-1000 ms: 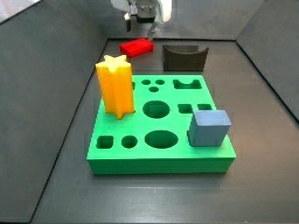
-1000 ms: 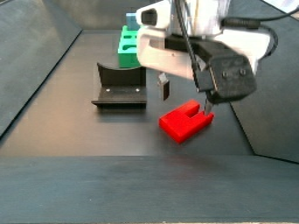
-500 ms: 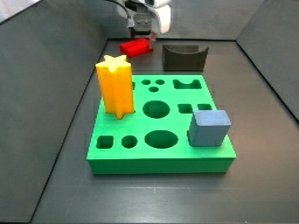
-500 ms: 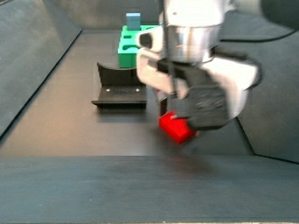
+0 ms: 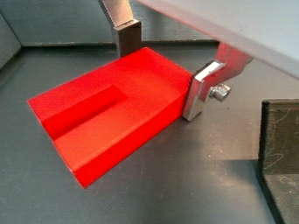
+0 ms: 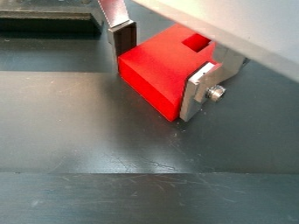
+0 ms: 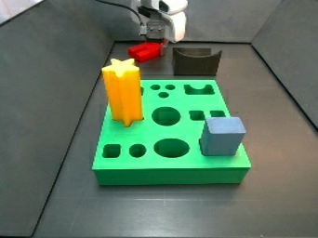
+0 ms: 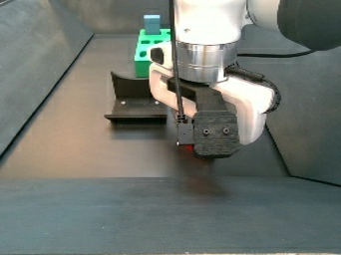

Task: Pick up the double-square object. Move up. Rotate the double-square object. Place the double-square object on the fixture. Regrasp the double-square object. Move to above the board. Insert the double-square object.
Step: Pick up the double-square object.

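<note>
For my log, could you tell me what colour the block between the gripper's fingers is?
Glossy red: the double-square object, clearest in a wrist view.

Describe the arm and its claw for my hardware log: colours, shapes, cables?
The arm is glossy white with rounded links and a silver band at the wrist. A thin dark cable loops beside it. The claw, down by the floor, has flat silver plate fingers with dark pads, one carrying a bolt.

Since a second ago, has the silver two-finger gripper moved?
Yes. The gripper has come down onto the glossy red double-square object, beside the dark notched fixture; its fingers now flank the block.
</note>
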### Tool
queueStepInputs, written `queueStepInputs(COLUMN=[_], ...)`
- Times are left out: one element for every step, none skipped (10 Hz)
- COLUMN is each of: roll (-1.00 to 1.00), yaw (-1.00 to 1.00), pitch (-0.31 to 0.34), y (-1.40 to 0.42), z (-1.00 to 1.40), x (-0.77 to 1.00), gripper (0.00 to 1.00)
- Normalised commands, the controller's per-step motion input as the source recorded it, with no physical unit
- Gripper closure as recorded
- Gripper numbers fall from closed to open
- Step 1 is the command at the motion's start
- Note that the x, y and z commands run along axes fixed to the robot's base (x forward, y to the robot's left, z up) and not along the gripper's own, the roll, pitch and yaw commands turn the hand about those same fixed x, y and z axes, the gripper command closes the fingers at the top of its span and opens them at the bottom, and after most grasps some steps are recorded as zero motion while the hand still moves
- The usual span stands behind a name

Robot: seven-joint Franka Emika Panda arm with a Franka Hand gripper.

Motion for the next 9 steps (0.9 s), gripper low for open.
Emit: queueStepInputs(roll=[0.0,0.0,0.0,0.0,0.0,0.0,0.0,0.0,0.0], yaw=[0.0,0.0,0.0,0.0,0.0,0.0,0.0,0.0,0.0], pitch=[0.0,0.0,0.0,0.0,0.0,0.0,0.0,0.0,0.0], y=[0.0,0.0,0.0,0.0,0.0,0.0,0.0,0.0,0.0], z=[0.0,0.0,0.0,0.0,0.0,0.0,0.0,0.0,0.0], x=[0.0,0.0,0.0,0.0,0.0,0.0,0.0,0.0,0.0], gripper=[1.0,1.0,1.0,1.0,1.0,1.0,1.0,1.0,1.0])
